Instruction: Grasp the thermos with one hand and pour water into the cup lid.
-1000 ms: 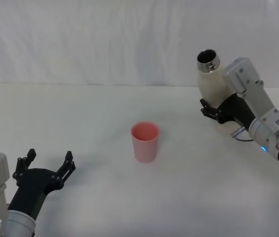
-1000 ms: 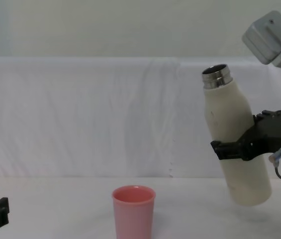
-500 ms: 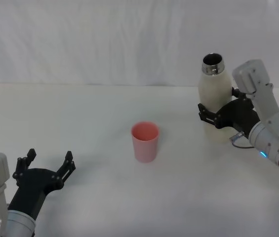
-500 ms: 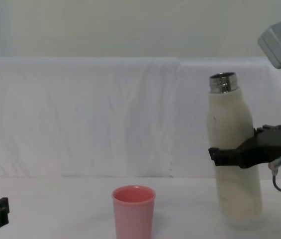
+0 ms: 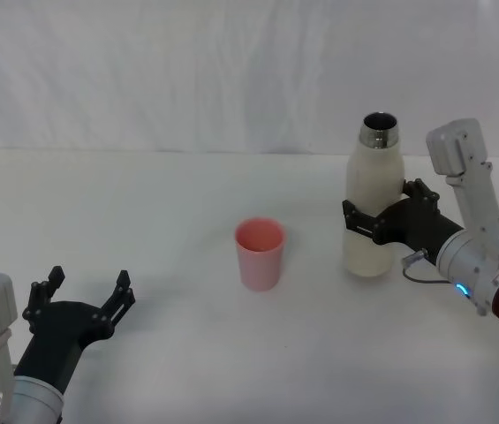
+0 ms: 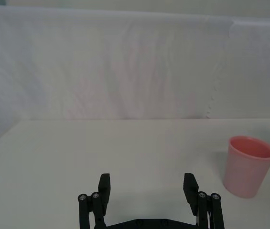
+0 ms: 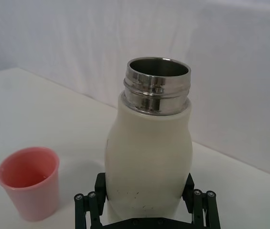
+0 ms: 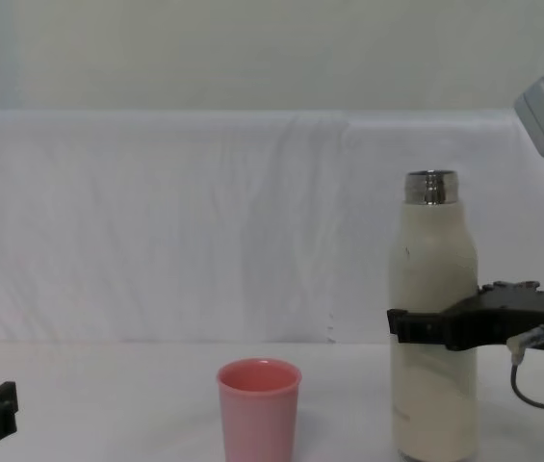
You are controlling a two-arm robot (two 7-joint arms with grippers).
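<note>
Clamping upright cream thermos (image 5: 371, 205) (steel neck): right gripper (image 5: 381, 221); pink cup lid (image 5: 260, 253) near.

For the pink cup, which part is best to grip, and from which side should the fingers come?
Grip the cup lid around its middle wall, coming level from the robot's left with the open left gripper. It stands upright and tapers downward, so a side pinch probably holds; the thermos stands on its right.

Both grippers matte black plastic, two-finger style: left gripper (image 5: 86, 296), right gripper (image 5: 381, 216). Small silver screw heads at finger pivots (clearest in wrist views). Wrists silver-grey metal, each topped by pale grey boxy housing. Thin cable loops under right wrist, tiny blue light glowing nearby. Brownish segment at right arm's edge.
</note>
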